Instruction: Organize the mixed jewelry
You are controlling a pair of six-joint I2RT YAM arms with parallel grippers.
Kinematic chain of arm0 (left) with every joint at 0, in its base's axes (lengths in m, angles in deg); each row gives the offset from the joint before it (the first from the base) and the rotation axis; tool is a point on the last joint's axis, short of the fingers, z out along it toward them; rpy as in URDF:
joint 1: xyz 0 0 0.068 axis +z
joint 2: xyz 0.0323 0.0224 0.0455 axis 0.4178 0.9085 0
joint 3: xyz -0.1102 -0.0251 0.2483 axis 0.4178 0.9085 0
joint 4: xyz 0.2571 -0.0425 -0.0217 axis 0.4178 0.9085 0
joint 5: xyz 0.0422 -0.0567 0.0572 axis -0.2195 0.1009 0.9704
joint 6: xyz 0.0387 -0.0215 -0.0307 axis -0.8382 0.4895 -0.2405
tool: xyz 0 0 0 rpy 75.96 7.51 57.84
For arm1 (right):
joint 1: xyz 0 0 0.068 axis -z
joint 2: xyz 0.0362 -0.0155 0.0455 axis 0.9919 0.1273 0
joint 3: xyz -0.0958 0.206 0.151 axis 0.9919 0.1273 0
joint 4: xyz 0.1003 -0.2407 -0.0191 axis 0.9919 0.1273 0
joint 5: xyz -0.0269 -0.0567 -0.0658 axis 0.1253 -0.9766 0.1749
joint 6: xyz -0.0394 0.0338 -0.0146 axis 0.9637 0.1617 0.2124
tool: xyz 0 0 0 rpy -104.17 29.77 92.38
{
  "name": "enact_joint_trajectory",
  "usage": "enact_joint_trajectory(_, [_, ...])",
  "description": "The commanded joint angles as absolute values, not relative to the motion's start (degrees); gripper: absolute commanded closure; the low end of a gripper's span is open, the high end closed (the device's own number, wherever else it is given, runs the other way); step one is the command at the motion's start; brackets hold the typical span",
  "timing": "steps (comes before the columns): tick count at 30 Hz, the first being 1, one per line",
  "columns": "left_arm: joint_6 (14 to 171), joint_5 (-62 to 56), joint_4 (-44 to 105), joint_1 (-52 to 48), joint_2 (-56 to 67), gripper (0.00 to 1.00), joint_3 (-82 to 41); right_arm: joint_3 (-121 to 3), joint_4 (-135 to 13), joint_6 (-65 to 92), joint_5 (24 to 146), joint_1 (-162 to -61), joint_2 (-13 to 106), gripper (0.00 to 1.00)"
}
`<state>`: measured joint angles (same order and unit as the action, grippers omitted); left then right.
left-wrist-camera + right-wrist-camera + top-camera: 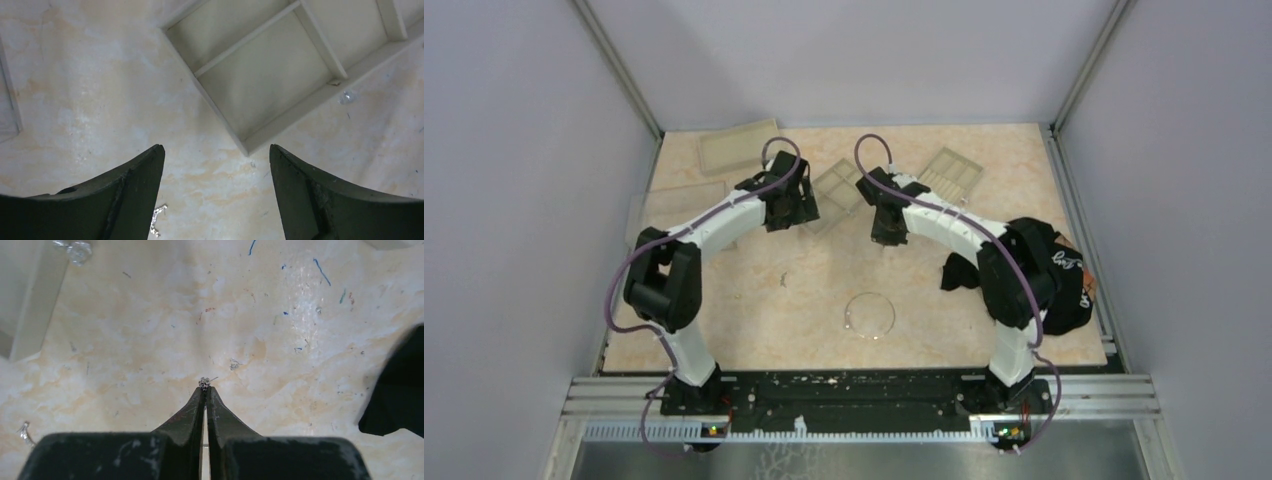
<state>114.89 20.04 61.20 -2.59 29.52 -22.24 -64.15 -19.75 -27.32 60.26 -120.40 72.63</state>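
Pinching tiny silver bit — our right gripper closed tight on it, mid table. Our left gripper spread wide, holding nothing, over far tray. Tray looks bare to us; wire hoop near middle, loose bit beside it — most sorting left.

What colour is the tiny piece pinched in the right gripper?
Silver; the tiny piece shows best in the right wrist view.
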Motion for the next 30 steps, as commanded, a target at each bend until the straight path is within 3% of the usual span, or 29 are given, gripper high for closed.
enact_joint_trajectory(1, [121.2,22.9,64.7,-1.8,36.1,0.21,-27.5,-61.9,-22.4,-21.1,60.2,-120.0,64.4,1.0])
enact_joint_trajectory(9, [123.9,20.4,60.7,-1.3,42.8,0.42,-27.9,-55.4,-21.2,-21.9,58.2,-119.5,55.2,1.0])
enact_joint_trajectory(19, [118.7,17.8,58.4,-4.5,38.0,0.87,-21.5,-57.0,-20.2,-18.8,58.1,-119.0,54.2,1.0])
enact_joint_trajectory(23, [115.8,17.0,57.6,-6.5,35.1,0.95,-17.8,-59.8,-21.5,-13.4,58.6,-118.8,54.8,1.0])
enact_joint_trajectory(30, [117.1,16.6,59.0,-8.0,33.7,0.96,-16.5,-61.5,-22.9,-9.5,62.5,-117.5,58.1,1.0])
